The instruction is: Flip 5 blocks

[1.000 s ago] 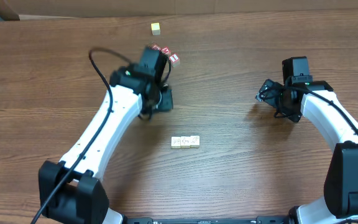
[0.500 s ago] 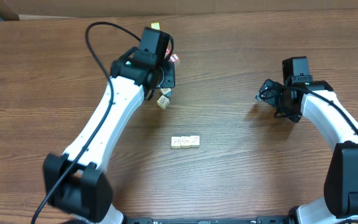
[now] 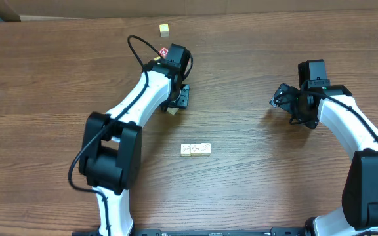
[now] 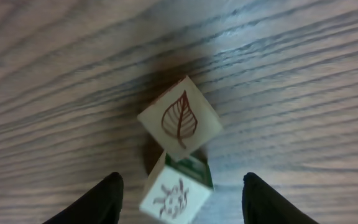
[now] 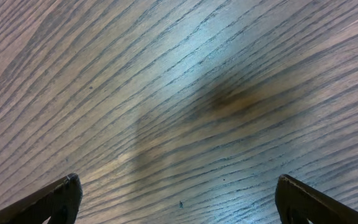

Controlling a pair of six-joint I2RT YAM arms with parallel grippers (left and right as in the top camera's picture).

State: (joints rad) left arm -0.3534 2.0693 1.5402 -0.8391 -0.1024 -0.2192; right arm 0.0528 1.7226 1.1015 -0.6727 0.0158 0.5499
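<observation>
Two pale blocks lie together on the wood under my left gripper (image 4: 180, 186). One shows a leaf drawing (image 4: 179, 118); the other (image 4: 173, 196) shows a spiky drawing and a green side, and touches the leaf one. The second sits between my open fingers with a gap on each side, nothing gripped. From overhead this pair (image 3: 172, 109) is mostly hidden under the left gripper (image 3: 182, 96). Three more blocks (image 3: 195, 149) stand in a row nearer the front. My right gripper (image 3: 281, 98) is wide open over bare wood (image 5: 179, 124), far from every block.
A red-faced cube (image 3: 165, 51) lies just behind the left wrist, partly hidden by it. A yellow cube (image 3: 165, 29) sits further back near the table's far edge. A black cable loops above the left arm (image 3: 136, 46).
My left gripper has opened and come down, and the two blocks now lie free beneath it. The left arm swung into a new pose. The right arm has not moved.
</observation>
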